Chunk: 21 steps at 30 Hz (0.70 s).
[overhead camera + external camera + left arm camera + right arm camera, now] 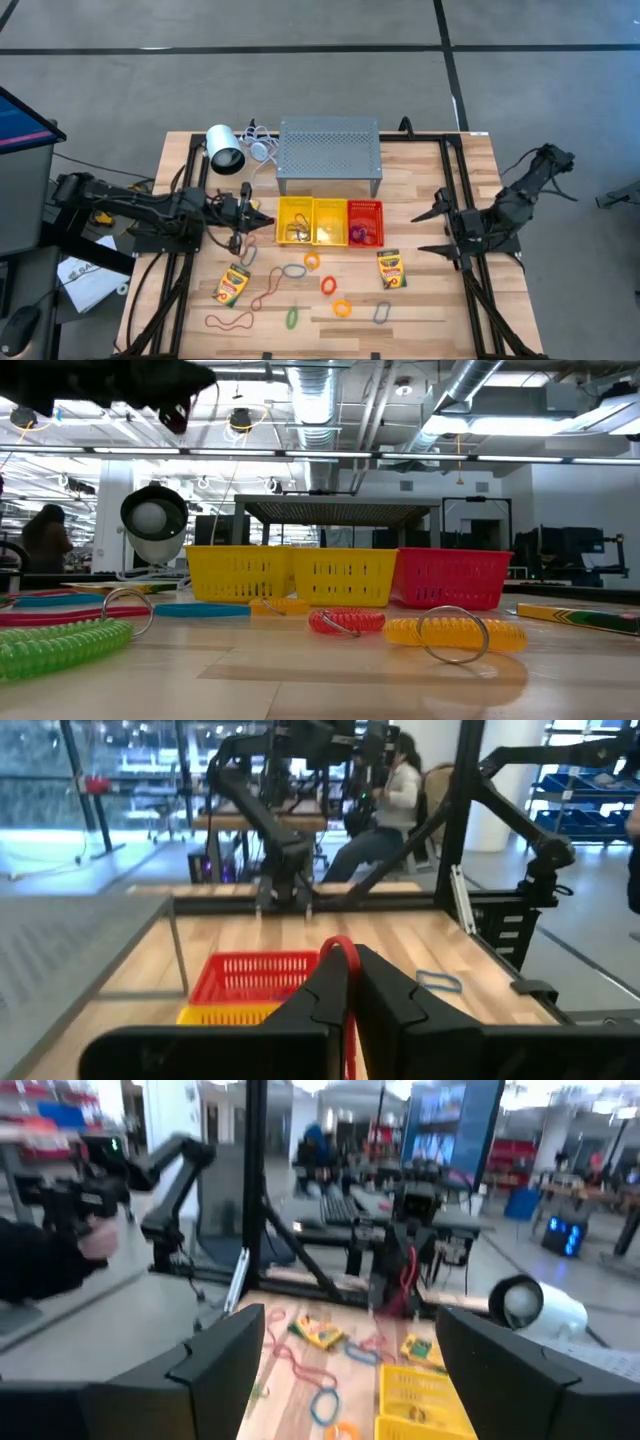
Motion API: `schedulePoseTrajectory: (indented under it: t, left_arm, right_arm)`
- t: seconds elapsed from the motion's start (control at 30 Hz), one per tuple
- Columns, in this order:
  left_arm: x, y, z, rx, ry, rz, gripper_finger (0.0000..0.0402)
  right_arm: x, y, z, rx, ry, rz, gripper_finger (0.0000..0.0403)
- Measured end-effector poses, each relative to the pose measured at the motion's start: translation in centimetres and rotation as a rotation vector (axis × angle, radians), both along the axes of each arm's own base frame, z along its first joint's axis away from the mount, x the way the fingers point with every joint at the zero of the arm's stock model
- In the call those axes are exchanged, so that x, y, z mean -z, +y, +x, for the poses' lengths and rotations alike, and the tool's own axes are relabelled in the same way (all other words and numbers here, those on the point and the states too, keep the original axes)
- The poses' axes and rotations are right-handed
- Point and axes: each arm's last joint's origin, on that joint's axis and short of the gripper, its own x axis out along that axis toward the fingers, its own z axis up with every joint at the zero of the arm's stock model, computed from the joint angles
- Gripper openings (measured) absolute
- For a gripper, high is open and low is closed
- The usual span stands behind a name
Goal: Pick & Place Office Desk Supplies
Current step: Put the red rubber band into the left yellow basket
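Observation:
My left gripper [262, 213] hovers level at the left side of the table, just left of the yellow baskets [311, 221], and is shut on a red rubber band [340, 952]. My right gripper [432, 232] stands open over the table's right side, pointing toward the red basket [365, 222], with nothing between its fingers [235, 1355]. Three crayon boxes [232, 285] [391, 268] lie flat on the wood. Loose rubber bands [228, 321] and coloured rings in orange [328, 285], green [292, 318] and grey [382, 314] lie in front of the baskets. My left gripper pinches the red rubber band between its two shut fingers. A loop of the band [343, 946] stands up above the fingertips. The fingers point level toward the table's right. The rest of the band hangs slack below the gripper [408, 1275], clear of the table.
A grey perforated stand [329, 152] sits behind the baskets, with a white lamp [224, 148] and its cable at the far left. Black frame rails run along both table sides. People sit in the room beyond. Bare wood lies between the red basket and my right gripper.

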Motion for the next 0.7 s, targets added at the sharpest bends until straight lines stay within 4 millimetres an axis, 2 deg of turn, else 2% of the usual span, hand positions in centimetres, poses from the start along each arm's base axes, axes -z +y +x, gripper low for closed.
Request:
schedulePoseTrajectory:
  t: [0.17,0.33,0.53,0.7]
  left_arm:
    - [0.9,0.5,1.0,-0.036,0.044,-0.028,0.0006]
    - [1.8,1.3,2.5,-0.081,0.091,-0.037,0.0006]
    - [2.2,2.2,4.2,-0.128,0.149,-0.037,0.0004]
    - [2.1,2.8,4.9,-0.145,0.165,-0.040,0.0006]
  right_arm:
    - [3.3,-0.2,-0.6,-0.043,-0.101,-0.010,0.0291]
    - [5.4,-0.3,-0.8,-0.037,-0.158,-0.010,0.0291]
    - [6.2,-0.3,-0.7,-0.037,-0.155,-0.017,0.0291]
    - [6.2,-0.3,-0.7,-0.034,-0.161,-0.032,0.0291]
